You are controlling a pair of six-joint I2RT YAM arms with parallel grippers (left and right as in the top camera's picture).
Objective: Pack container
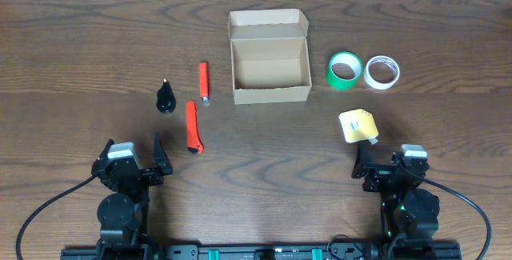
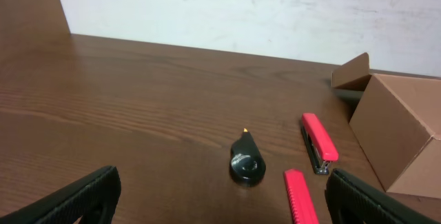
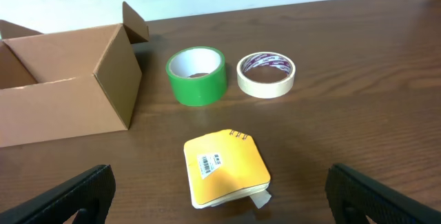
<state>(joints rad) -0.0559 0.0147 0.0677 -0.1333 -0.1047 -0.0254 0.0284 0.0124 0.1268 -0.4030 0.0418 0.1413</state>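
Finding the container point(image 1: 270, 68) at twelve o'clock on the bench point(image 1: 80, 52), lid open; seems light, stiff, crushable, so grasp a side wall. Seeing left gripper point(image 1: 134, 150) and right gripper point(image 1: 388, 162) spread wide, empty.

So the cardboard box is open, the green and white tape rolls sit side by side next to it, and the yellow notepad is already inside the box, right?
Not quite. The overhead view shows the yellow notepad on the table, outside the cardboard box. The rest holds: the box is open, with the green tape roll and white tape roll side by side next to it.
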